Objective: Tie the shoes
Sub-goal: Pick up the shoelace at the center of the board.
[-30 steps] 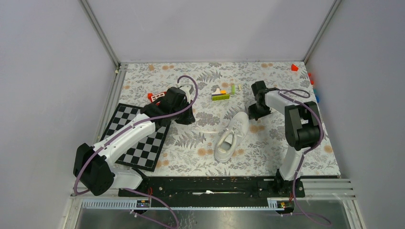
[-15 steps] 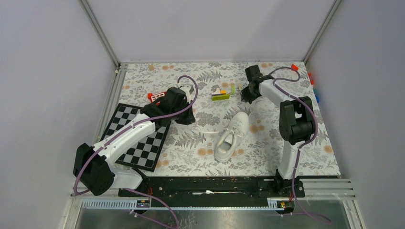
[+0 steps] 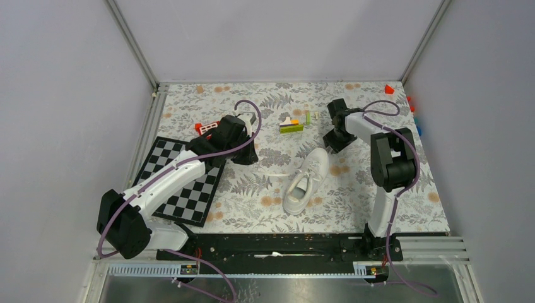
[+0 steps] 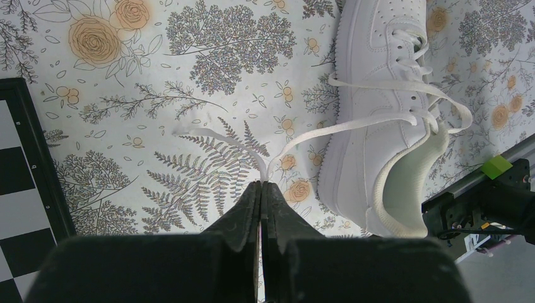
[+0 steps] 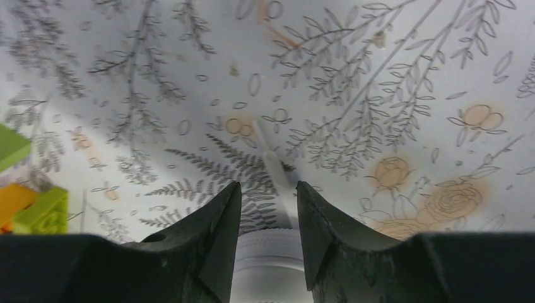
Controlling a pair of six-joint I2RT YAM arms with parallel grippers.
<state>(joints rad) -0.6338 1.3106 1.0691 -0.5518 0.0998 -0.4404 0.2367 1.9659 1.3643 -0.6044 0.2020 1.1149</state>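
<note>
The white shoe (image 3: 307,178) lies on the flowered cloth, toe pointing to the far right, also seen in the left wrist view (image 4: 378,120). My left gripper (image 3: 251,156) is to its left, shut (image 4: 262,184) on a white lace (image 4: 328,129) that runs from the eyelets; the lace's loose end (image 4: 208,134) trails leftward on the cloth. My right gripper (image 3: 333,142) hovers just beyond the toe, its jaws open (image 5: 267,185). The other lace end (image 5: 277,172) lies flat on the cloth between them, and the toe (image 5: 268,255) shows below.
A chessboard (image 3: 183,183) lies under the left arm. Stacked toy blocks (image 3: 291,125) sit beyond the shoe, also at the right wrist view's left edge (image 5: 25,202). A red block (image 3: 205,128) lies near the left gripper. Small coloured pieces (image 3: 413,110) line the far right wall.
My right gripper swung to the far side, came back toward the toe and opened, leaving its lace end on the cloth. The left arm and shoe stayed put.
</note>
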